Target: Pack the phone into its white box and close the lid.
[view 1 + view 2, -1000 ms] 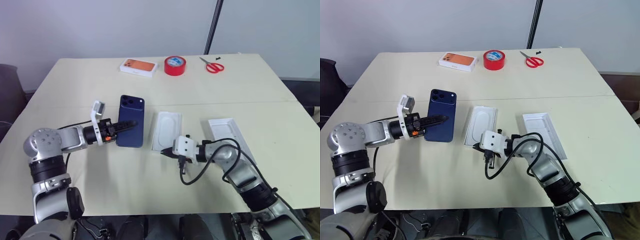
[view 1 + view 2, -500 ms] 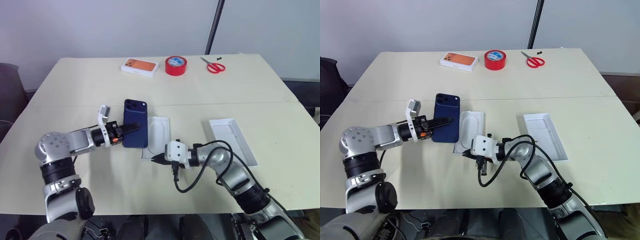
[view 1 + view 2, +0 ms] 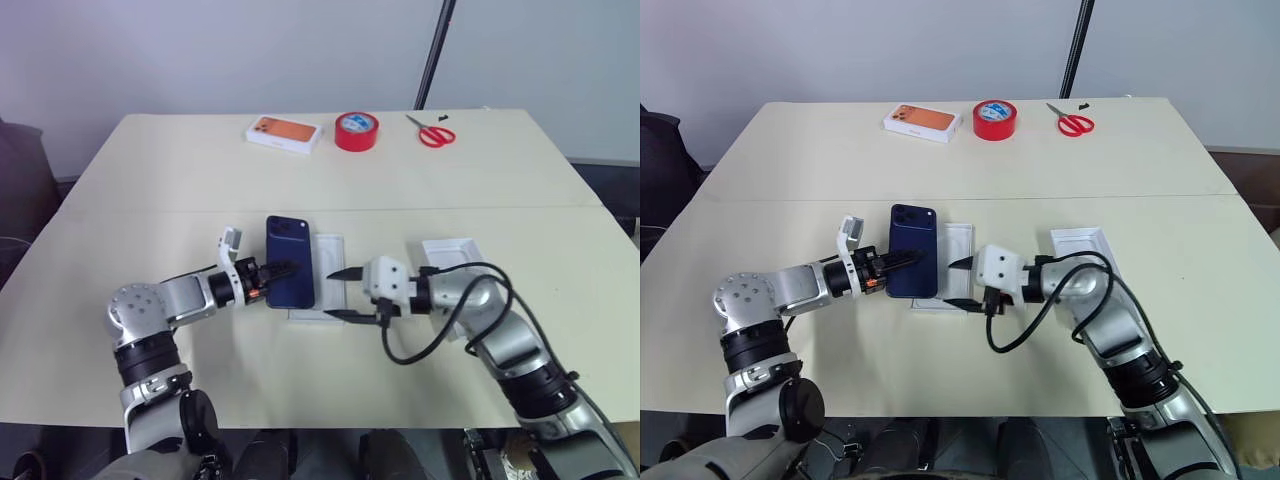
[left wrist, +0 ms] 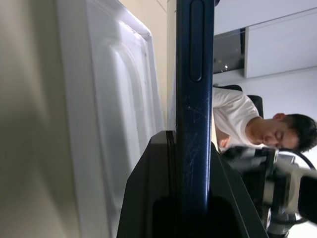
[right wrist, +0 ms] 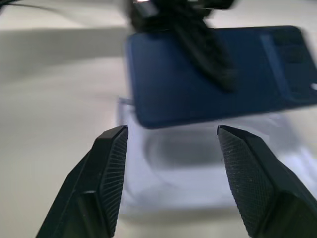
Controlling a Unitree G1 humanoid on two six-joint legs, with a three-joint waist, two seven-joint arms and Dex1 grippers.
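Just left of the open white box [image 3: 330, 275] is where my left gripper [image 3: 283, 269] has the phone [image 3: 290, 275], pinched across its thickness near the middle, glossy back up, camera bump at the far end. From the left wrist view the fingers [image 4: 148, 198] are pressed flat on both faces of the phone, so the hold looks solid. I'd still treat it as slick: stiff slab, smooth glass-like back, some weight for its size, and it'd skate out of a loose pinch. Gripping the flat faces near the middle seems right, since that leaves most of the body free to lower in.

Right gripper [image 3: 338, 293] sits on the box's other side, pointing across at the phone, jaws spread wide and holding nothing. Left forearm lies low over the table, gripper roughly level.

White lid [image 3: 452, 255] is right of the box, partly behind my right arm, so I can't see all of it. Phone isn't in the box yet.
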